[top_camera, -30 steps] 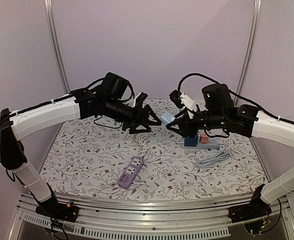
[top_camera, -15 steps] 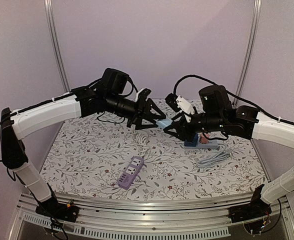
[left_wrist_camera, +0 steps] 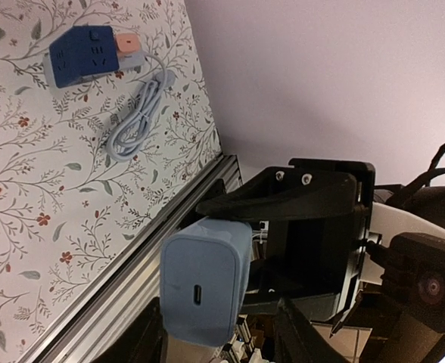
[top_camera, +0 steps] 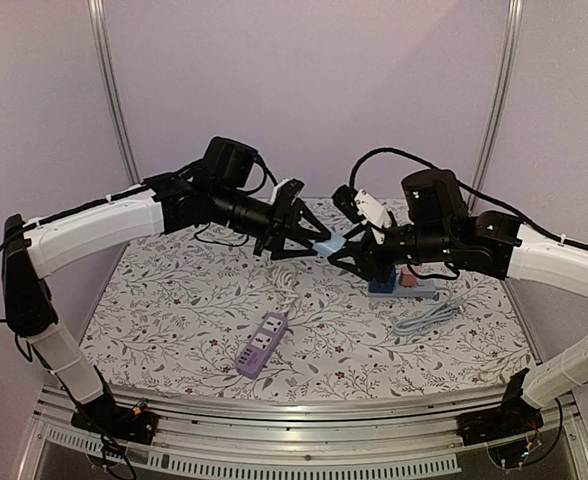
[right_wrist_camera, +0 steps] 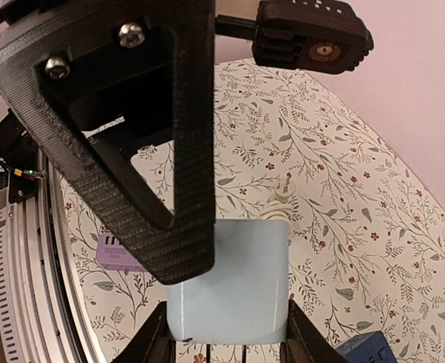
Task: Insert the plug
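Observation:
A light blue charger plug [top_camera: 329, 247] hangs in mid-air between my two grippers, above the middle of the table. My right gripper [top_camera: 342, 250] is shut on it. In the right wrist view the plug [right_wrist_camera: 241, 280] fills the gap between the fingers of my right gripper [right_wrist_camera: 226, 336], prongs toward the wrist. My left gripper [top_camera: 317, 243] is open around the plug's other end. In the left wrist view the plug [left_wrist_camera: 206, 283] shows its USB port, with a gap to one side inside my left gripper [left_wrist_camera: 215, 333]. A purple power strip [top_camera: 262, 345] lies on the table below.
A dark blue cube socket [top_camera: 382, 284] with a pink plug [top_camera: 408, 277] and a coiled grey cable [top_camera: 429, 315] sits at the right. The purple strip's white cord [top_camera: 287, 280] lies coiled under the grippers. A metal rail [top_camera: 294, 400] runs along the near edge.
The two arms have come together. My left gripper moved right and its fingers now reach around the plug held by my right gripper, which shifted slightly left.

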